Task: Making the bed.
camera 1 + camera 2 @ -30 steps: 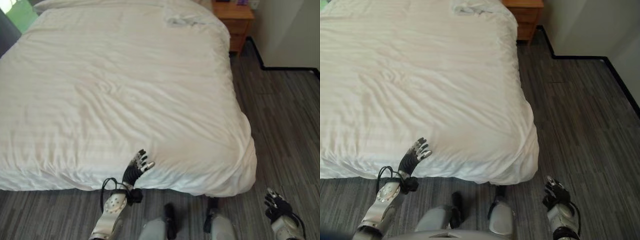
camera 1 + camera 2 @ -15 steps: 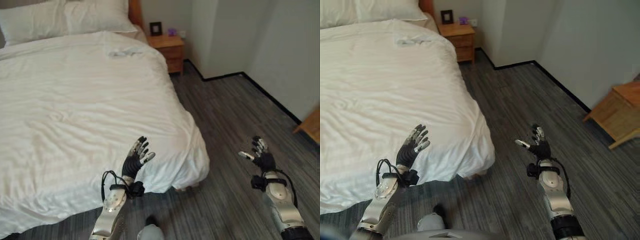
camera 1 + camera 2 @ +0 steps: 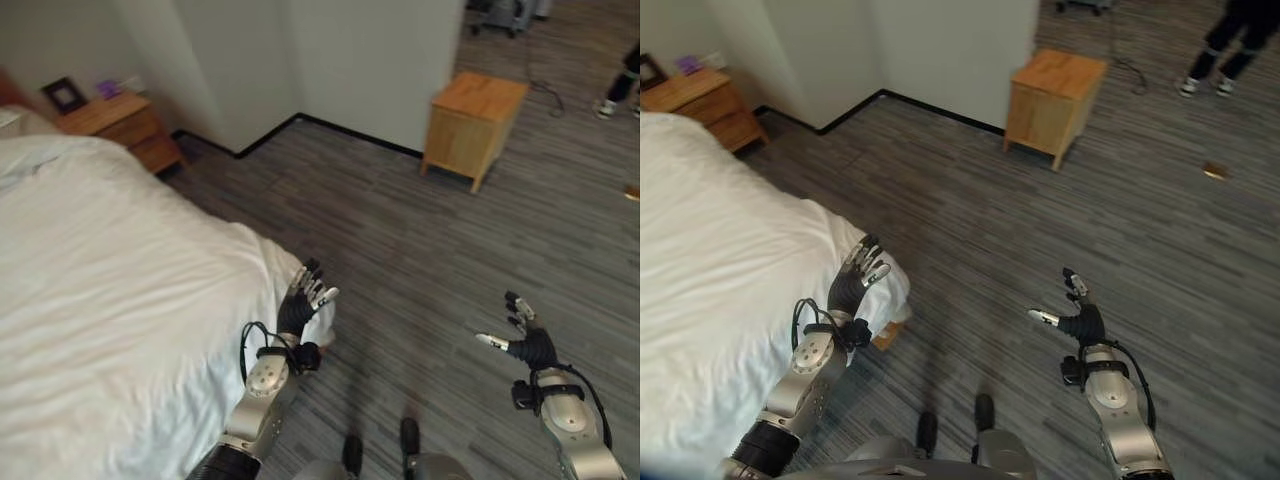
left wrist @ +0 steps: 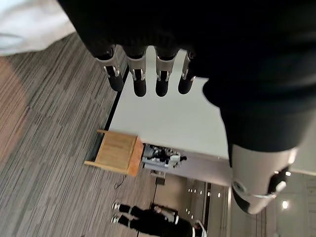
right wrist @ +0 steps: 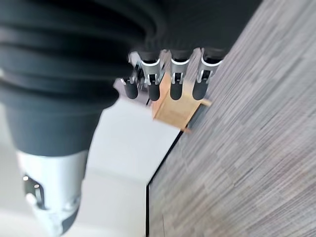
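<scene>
The bed, under a smooth white duvet [image 3: 100,280], fills the left side, and its near corner hangs down toward the floor. My left hand [image 3: 303,305] is raised in front of that corner with straight fingers [image 4: 139,79] that hold nothing. Out to the right, over the grey floor, my right hand [image 3: 530,347] is open too, its fingers [image 5: 175,79] spread and well apart from the bed.
A wooden nightstand [image 3: 115,125] with a small picture frame [image 3: 65,95] stands at the bed's head. A second wooden cabinet [image 3: 473,125] sits against the wall corner. A person's legs [image 3: 1225,50] stand at the far right, near a small object on the floor [image 3: 1215,172].
The whole view has swung to the right, away from the bed, so the camera moved. Both hands stay raised and open, holding nothing.
</scene>
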